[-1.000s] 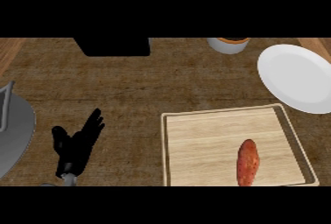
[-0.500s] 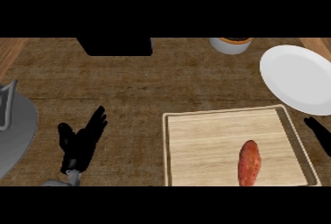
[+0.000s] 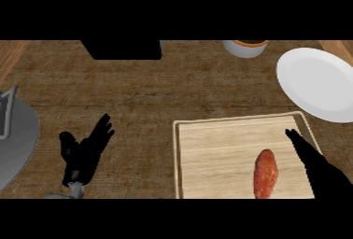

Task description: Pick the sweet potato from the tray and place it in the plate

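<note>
While the sweet potato (image 3: 264, 173) lies lengthwise near the wooden tray's (image 3: 214, 154) lower right corner, the right hand (image 3: 316, 163) reaches over the tray's right edge, fingers straight, just beside it. Left hand (image 3: 84, 151) rests open on the counter (image 3: 172, 88); the white plate (image 3: 318, 84) sits at the counter's right edge.

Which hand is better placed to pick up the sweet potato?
The right hand: it is over the tray, just right of the sweet potato, fingers straight. The left hand rests open on the counter, left of the tray.
</note>
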